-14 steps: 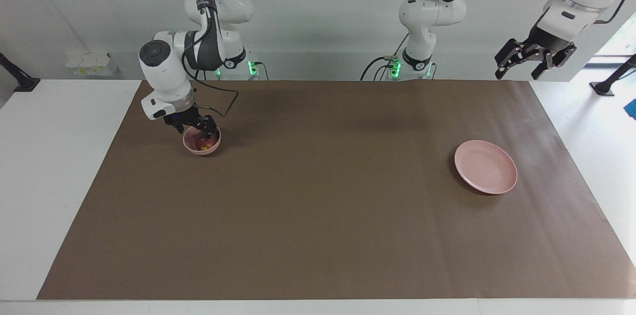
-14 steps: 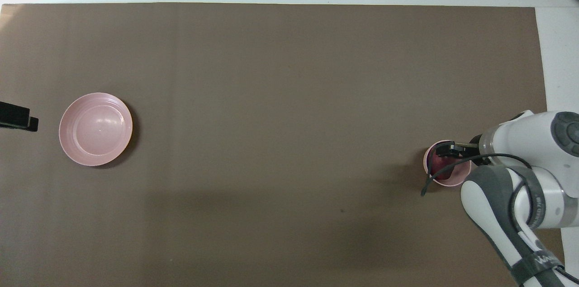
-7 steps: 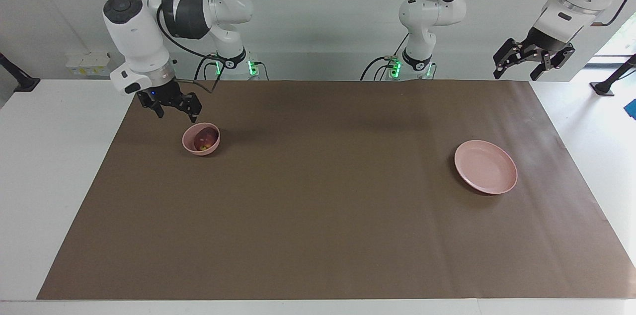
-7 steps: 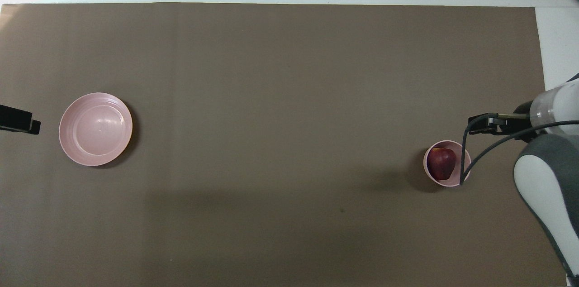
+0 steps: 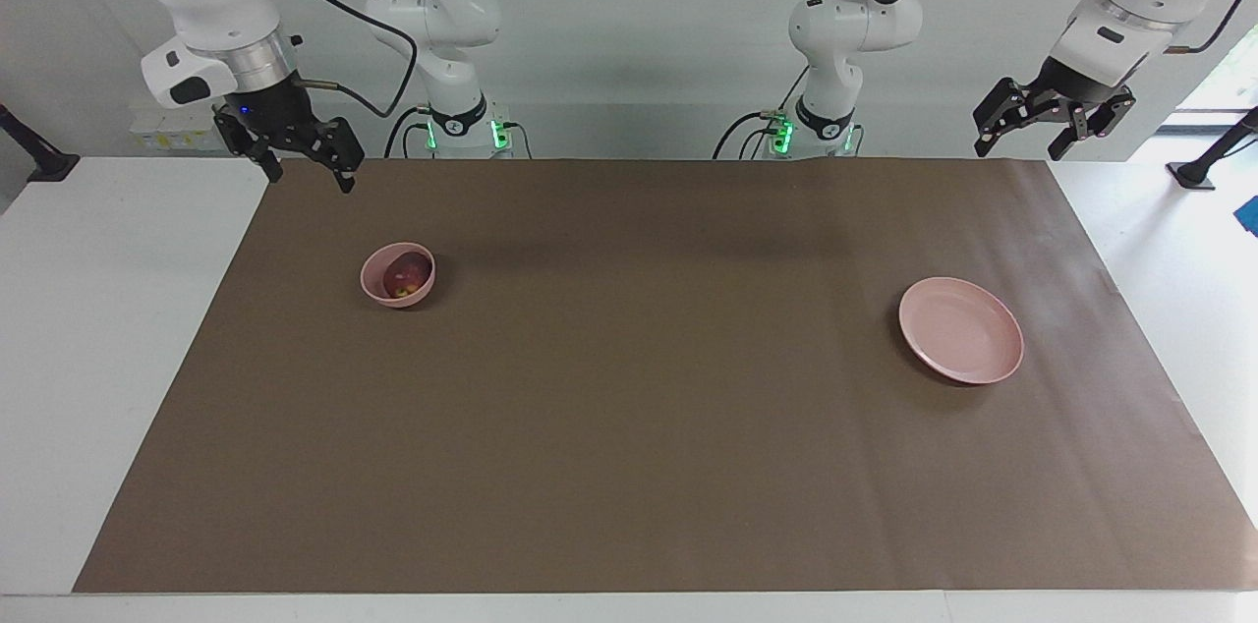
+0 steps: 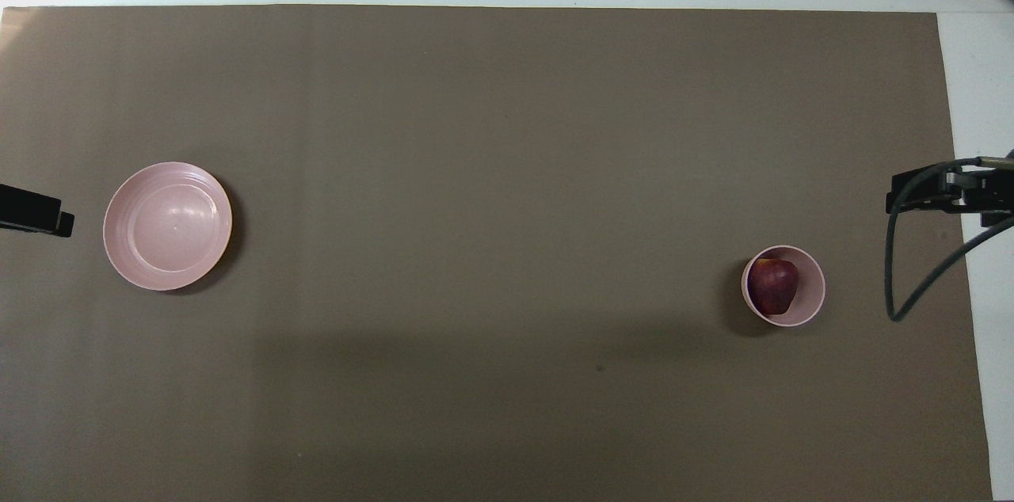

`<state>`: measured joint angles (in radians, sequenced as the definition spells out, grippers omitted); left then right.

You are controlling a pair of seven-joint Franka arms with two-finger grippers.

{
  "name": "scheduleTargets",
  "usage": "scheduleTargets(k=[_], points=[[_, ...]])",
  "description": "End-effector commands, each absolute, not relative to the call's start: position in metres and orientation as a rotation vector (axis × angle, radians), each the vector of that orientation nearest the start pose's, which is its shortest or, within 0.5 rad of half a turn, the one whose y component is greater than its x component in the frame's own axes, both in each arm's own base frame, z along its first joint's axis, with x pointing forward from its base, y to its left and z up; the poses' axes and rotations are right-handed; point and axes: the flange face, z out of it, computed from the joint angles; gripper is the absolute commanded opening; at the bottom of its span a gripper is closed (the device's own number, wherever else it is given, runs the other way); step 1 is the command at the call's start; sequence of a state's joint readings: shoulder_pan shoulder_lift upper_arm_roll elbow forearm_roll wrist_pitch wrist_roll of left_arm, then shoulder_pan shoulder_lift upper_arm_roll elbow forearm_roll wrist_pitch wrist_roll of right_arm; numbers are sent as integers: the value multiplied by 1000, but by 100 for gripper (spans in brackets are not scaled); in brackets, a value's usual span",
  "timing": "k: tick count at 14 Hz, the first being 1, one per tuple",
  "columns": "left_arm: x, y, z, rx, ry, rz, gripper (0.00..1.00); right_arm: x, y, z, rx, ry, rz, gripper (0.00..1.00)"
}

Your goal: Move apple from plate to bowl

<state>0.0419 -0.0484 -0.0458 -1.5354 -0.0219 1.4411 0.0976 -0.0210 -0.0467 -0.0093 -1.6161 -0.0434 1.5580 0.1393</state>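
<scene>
The dark red apple (image 5: 404, 276) lies in the small deep pink bowl (image 5: 371, 283) toward the right arm's end of the table; it also shows in the overhead view (image 6: 773, 286), inside the bowl (image 6: 813, 288). The wide pink plate (image 5: 961, 329) is empty toward the left arm's end, and shows in the overhead view (image 6: 168, 226). My right gripper (image 5: 307, 173) is open and empty, raised over the mat's edge at its own end, apart from the bowl. My left gripper (image 5: 1020, 149) is open and empty, and waits raised over the mat's corner by its end.
A brown mat (image 5: 649, 407) covers the white table (image 5: 108, 328). A dark cable (image 6: 893, 280) hangs from the right wrist beside the bowl. Both arm bases (image 5: 462, 127) stand at the table's robot edge.
The right gripper let go of the apple in the bowl, then rose and drew away toward its end of the table. The apple stays in the bowl. The left arm barely moved.
</scene>
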Motion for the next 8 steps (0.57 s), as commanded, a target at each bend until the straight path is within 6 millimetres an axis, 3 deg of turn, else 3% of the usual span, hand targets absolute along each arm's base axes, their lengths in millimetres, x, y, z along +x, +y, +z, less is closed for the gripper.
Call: scheduleTargets(k=[1, 4, 8], points=[[520, -7, 655, -3137, 183, 92, 100, 557, -16, 645, -3155, 216, 59, 100], [520, -10, 658, -3149, 179, 77, 100, 560, -13, 644, -3120, 207, 32, 100], [519, 4, 657, -3152, 143, 88, 100, 558, -12, 646, -3111, 200, 35, 100]])
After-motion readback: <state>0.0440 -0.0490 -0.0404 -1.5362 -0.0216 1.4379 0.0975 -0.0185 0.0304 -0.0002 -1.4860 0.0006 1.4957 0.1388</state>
